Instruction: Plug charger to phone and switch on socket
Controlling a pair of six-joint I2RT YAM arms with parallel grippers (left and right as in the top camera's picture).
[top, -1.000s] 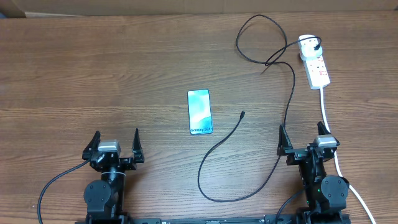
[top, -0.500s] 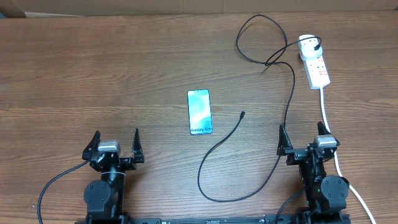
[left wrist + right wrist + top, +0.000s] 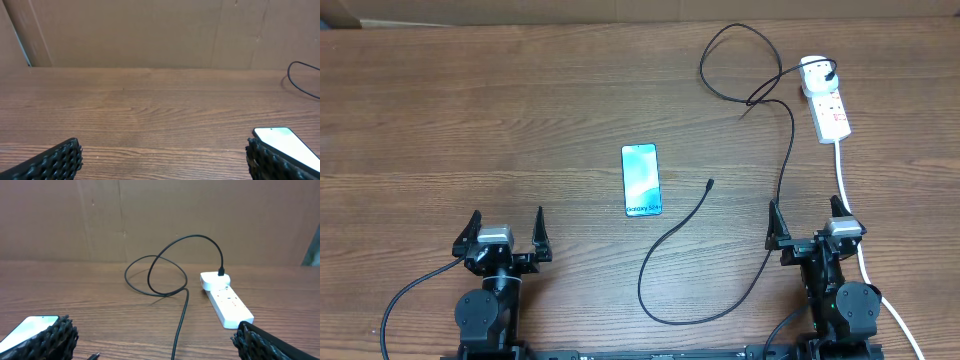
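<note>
The phone (image 3: 640, 180) lies flat mid-table, teal screen up; its corner shows in the left wrist view (image 3: 287, 142) and right wrist view (image 3: 30, 327). The charger's black cable (image 3: 182, 315) loops across the right side. Its free connector tip (image 3: 710, 184) rests right of the phone, apart from it. Its white plug head (image 3: 813, 72) sits in the far end of the white socket strip (image 3: 830, 108). My left gripper (image 3: 507, 220) is open at the near edge, left of the phone. My right gripper (image 3: 803, 212) is open, with the cable running beneath it on the table.
A thick white cord (image 3: 845, 185) runs from the socket strip (image 3: 227, 302) toward the near edge, past the right arm. A brown cardboard wall (image 3: 150, 35) stands along the table's far side.
</note>
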